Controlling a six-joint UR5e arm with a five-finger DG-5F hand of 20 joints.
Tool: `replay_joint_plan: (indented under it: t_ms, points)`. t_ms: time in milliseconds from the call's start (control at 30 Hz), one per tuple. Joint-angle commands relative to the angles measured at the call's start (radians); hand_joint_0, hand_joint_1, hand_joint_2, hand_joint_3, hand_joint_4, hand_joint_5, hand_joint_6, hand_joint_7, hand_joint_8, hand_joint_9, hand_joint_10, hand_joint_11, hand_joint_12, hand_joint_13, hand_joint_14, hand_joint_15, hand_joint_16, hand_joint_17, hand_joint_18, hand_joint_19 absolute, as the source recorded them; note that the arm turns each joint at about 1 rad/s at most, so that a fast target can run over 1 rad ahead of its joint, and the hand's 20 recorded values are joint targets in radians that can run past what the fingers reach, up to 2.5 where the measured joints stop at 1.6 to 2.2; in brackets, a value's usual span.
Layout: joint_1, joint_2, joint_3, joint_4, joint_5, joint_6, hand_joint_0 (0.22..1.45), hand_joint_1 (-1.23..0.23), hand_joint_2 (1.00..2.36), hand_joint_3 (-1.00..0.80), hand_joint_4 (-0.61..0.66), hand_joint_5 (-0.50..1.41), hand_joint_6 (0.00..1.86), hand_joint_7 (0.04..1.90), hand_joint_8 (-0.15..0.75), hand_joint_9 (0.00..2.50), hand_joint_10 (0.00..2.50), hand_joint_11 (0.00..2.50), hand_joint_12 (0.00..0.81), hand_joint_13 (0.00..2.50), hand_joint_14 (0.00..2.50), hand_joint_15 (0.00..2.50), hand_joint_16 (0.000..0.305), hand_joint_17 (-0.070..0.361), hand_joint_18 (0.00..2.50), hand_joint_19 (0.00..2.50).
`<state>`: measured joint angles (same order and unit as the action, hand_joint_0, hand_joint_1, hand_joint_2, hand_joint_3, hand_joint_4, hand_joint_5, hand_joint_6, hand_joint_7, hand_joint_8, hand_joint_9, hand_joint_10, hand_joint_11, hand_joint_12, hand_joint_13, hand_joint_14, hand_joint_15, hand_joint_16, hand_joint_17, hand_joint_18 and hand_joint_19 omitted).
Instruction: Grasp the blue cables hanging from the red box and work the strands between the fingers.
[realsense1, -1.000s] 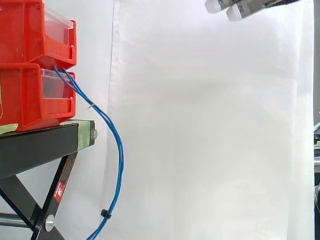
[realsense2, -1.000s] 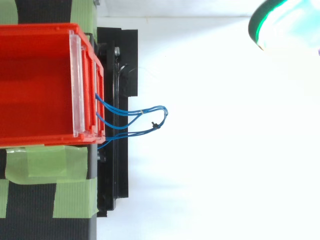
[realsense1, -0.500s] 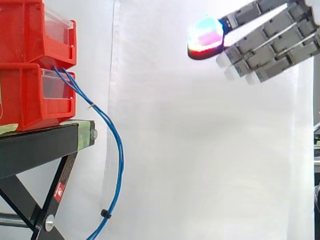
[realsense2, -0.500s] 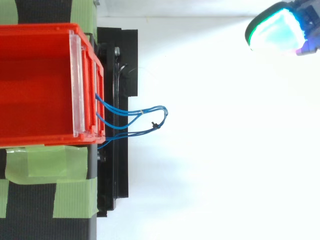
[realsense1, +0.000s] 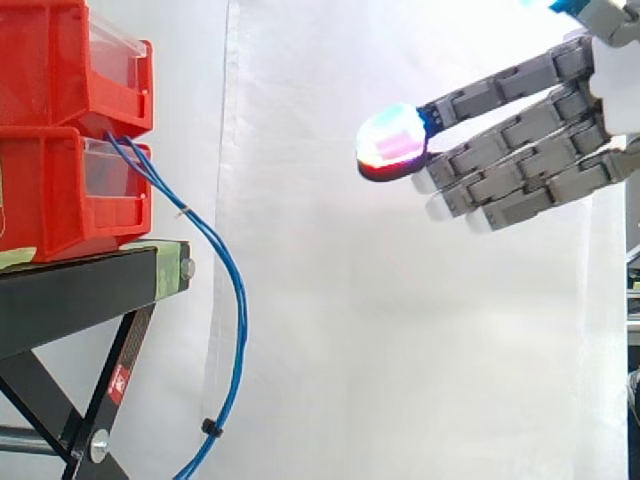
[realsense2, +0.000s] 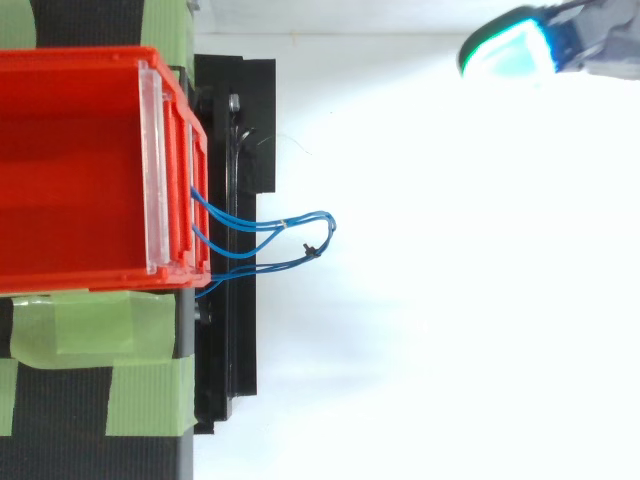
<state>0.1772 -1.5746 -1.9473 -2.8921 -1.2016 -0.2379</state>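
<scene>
Level side and overhead views share bins (realsense1: 60, 190).

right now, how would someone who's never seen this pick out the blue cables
At the side view's left, two red bins sit stacked on a black stand. From where the bins meet, the blue cables droop in a loop past the stand's edge. They are the only thin blue strands there, cinched low down by a small black tie.
</scene>
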Motion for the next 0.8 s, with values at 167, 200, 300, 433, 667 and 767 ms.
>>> replay_joint_plan:
  t_ms: [167, 200, 300, 433, 667, 767]
  points:
    - [0.027, -0.079, -0.004, 0.139, 0.016, -0.018, 0.59, -0.52, 1.0, -1.0, 0.12, -0.43, 0.01, 0.69, 0.202, 0.0, 0.0, 0.0, 0.347, 0.0, 0.0, 0.1, 0.07, 0.158, 0.0, 0.01]
    - [0.03, -0.082, -0.004, 0.145, 0.02, -0.023, 0.59, -0.52, 1.0, -1.0, 0.12, -0.43, 0.01, 0.69, 0.203, 0.0, 0.0, 0.0, 0.347, 0.0, 0.0, 0.1, 0.07, 0.158, 0.0, 0.02]
    - [0.05, -0.105, -0.002, 0.178, 0.057, -0.055, 0.59, -0.52, 1.0, -1.0, 0.12, -0.43, 0.01, 0.69, 0.209, 0.0, 0.0, 0.0, 0.346, 0.0, 0.0, 0.09, 0.07, 0.157, 0.0, 0.02]
    - [0.062, -0.11, -0.004, 0.201, 0.074, -0.058, 0.59, -0.51, 1.0, -1.0, 0.12, -0.42, 0.01, 0.68, 0.212, 0.0, 0.0, 0.0, 0.346, 0.0, 0.0, 0.09, 0.069, 0.156, 0.0, 0.02]
    - [0.102, -0.11, -0.004, 0.232, 0.152, -0.101, 0.59, -0.51, 1.0, -1.0, 0.13, -0.41, 0.01, 0.69, 0.214, 0.0, 0.0, 0.0, 0.345, 0.0, 0.0, 0.1, 0.069, 0.154, 0.0, 0.02]
    - [0.11, -0.11, -0.004, 0.234, 0.169, -0.104, 0.59, -0.51, 1.0, -1.0, 0.13, -0.41, 0.01, 0.69, 0.218, 0.0, 0.0, 0.0, 0.344, 0.0, 0.0, 0.09, 0.068, 0.154, 0.0, 0.03]
